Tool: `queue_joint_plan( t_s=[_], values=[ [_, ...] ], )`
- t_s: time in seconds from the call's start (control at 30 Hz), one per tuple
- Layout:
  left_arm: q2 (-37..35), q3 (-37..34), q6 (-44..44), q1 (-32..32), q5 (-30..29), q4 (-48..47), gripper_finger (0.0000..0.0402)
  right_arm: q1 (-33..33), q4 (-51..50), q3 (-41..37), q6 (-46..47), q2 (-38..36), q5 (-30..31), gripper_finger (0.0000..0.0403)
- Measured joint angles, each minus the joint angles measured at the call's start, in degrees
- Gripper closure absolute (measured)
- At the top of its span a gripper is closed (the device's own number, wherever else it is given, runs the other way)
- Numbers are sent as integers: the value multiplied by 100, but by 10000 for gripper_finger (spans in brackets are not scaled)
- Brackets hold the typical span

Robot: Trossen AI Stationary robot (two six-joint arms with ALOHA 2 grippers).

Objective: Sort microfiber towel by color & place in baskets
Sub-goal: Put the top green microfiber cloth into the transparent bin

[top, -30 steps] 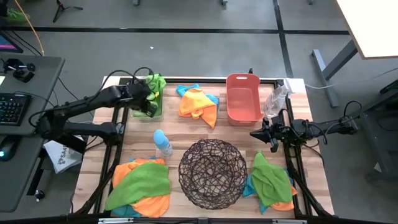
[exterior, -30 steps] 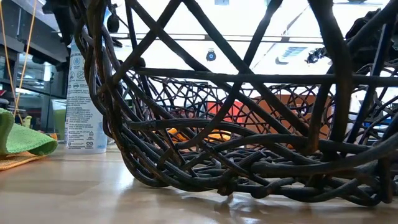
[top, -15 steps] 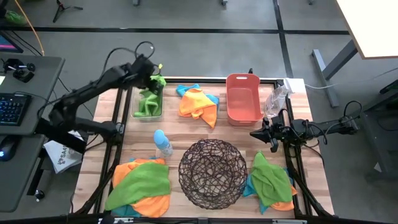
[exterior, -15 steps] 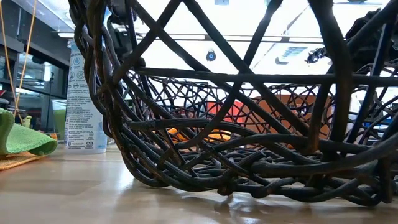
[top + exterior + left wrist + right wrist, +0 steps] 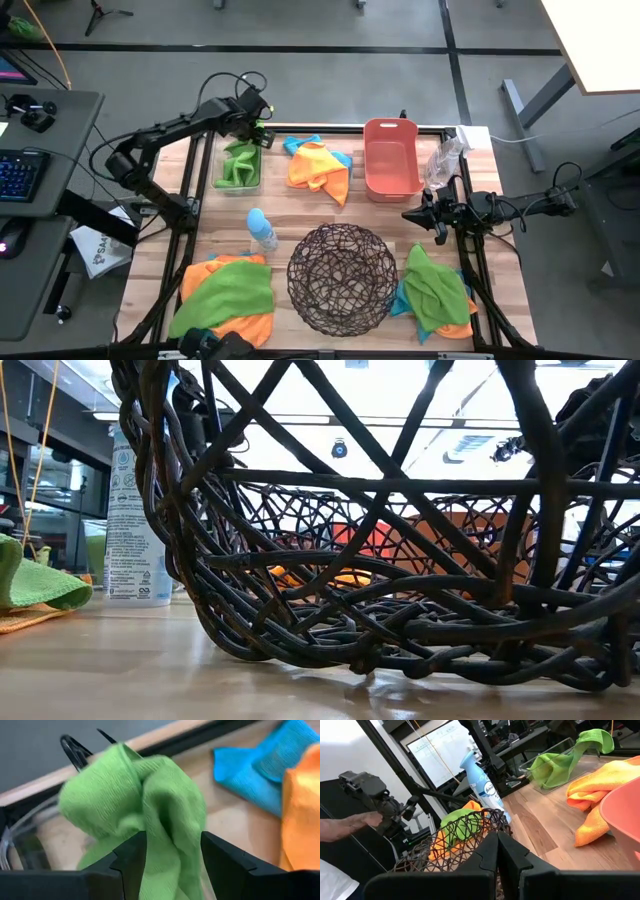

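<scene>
While the right hand (image 5: pixel 412 214) is waiting with fingers pressed together at the counter's (image 5: pixel 280 206) right edge, the left hand (image 5: pixel 257 128) is hanging over the clear bin (image 5: pixel 238 166) at the far left corner, its fingers part open above a green towel (image 5: pixel 145 815) that is trailing down into the bin. Orange and blue towels (image 5: pixel 318 165) are lying between the bin and the salmon basket (image 5: pixel 391 158).

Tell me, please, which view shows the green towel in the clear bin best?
The left wrist view: the green towel fills it, bunched below the left fingers. The high view shows it small in the clear bin; the right wrist view shows it draped, far off; the low view shows only a bit of it, behind the bottle.
</scene>
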Motion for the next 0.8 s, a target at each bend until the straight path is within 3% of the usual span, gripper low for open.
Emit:
queue_joint_plan(
  t_s=[0.17, 0.6, 0.7, 0.8],
  values=[
    [57, -106, 10, 10, -356, 72, 225, 0, 1, 2, 0, 0, 0, 402],
    [57, -769, -154, 47, -352, 1016, 229, 0, 1, 0, 0, 0, -1, 402],
    [57, -771, -141, 55, -371, 1161, 258, 0, 0, 1, 0, 0, -1, 402],
    [57, -771, -110, 97, -396, 1206, 330, 1, 0, 1, 0, 0, 1, 402]
  ],
)
